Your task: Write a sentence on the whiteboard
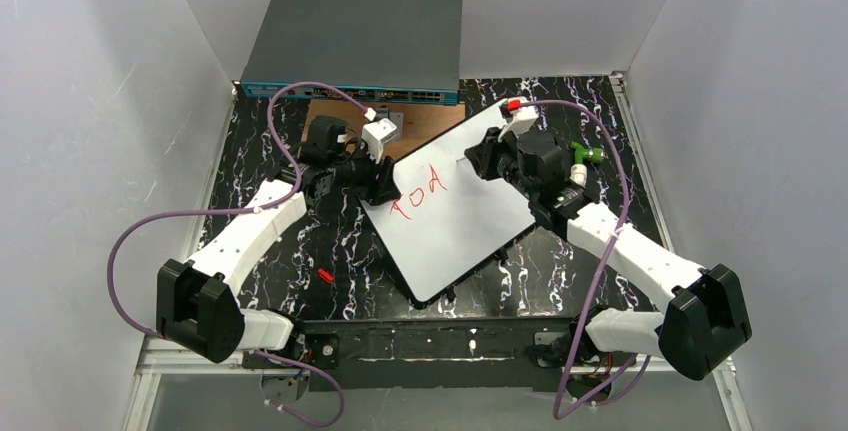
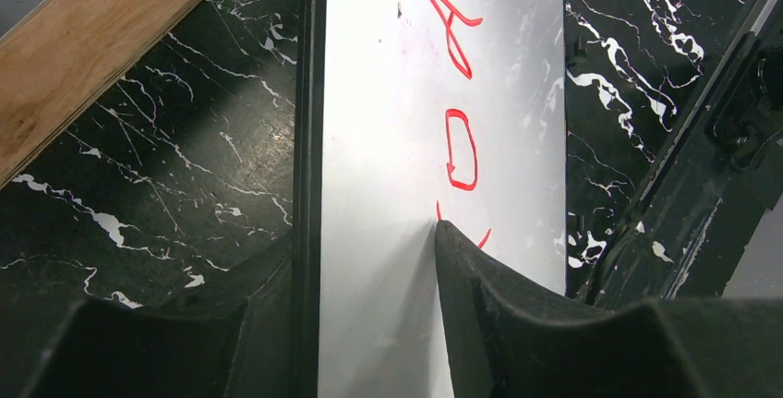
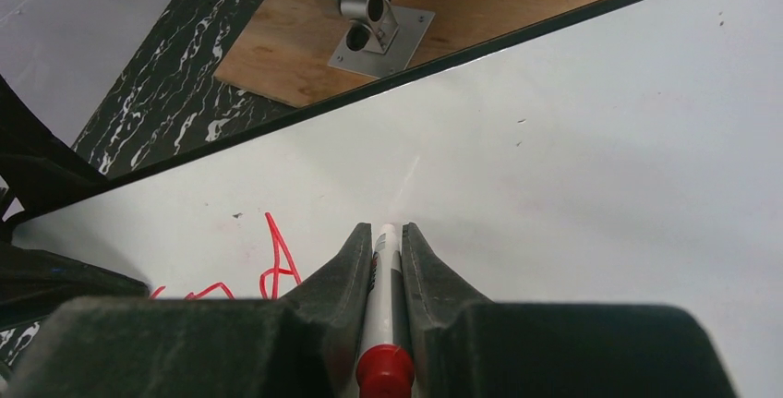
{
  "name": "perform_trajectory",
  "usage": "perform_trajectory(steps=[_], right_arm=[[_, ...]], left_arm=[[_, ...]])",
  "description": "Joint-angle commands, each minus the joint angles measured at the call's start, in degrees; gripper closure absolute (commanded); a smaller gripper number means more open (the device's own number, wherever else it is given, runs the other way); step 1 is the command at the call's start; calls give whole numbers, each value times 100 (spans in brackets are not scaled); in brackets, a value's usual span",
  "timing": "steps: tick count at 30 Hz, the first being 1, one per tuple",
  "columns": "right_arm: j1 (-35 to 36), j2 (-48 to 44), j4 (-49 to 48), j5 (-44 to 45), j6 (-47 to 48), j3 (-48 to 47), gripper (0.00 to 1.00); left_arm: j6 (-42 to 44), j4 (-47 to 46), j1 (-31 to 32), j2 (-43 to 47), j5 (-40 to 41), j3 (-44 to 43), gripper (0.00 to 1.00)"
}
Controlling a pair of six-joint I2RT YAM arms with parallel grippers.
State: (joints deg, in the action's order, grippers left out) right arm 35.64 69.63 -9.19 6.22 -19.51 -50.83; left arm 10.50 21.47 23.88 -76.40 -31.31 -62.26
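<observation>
Left claw (image 2: 365, 250) clamps the whiteboard (image 2: 388, 93); right claw (image 3: 386, 232) holds a marker (image 3: 383, 324) over it.

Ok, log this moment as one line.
left jaws: shut on whiteboard edge | right jaws: shut on red marker | writing: red letters present | tip contact: cannot tell

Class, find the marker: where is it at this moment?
In the right wrist view, the marker sits clamped in the right gripper, its tip over the whiteboard in its blank area, just right of the red writing.
</observation>
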Motion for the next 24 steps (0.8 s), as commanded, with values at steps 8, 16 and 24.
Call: perform_trajectory(steps=[8,16,24], right_arm=[[-13,191,-415,-393,-154,-147,99],[96,70,-299,-456,-376,-33,99],[132,-249,18,-209,-383,414,99]], left_arm=[[611,327,174,150,-189,135,100],[614,290,176,123,-187,133,100],[595,276,176,72,-214,79,100]])
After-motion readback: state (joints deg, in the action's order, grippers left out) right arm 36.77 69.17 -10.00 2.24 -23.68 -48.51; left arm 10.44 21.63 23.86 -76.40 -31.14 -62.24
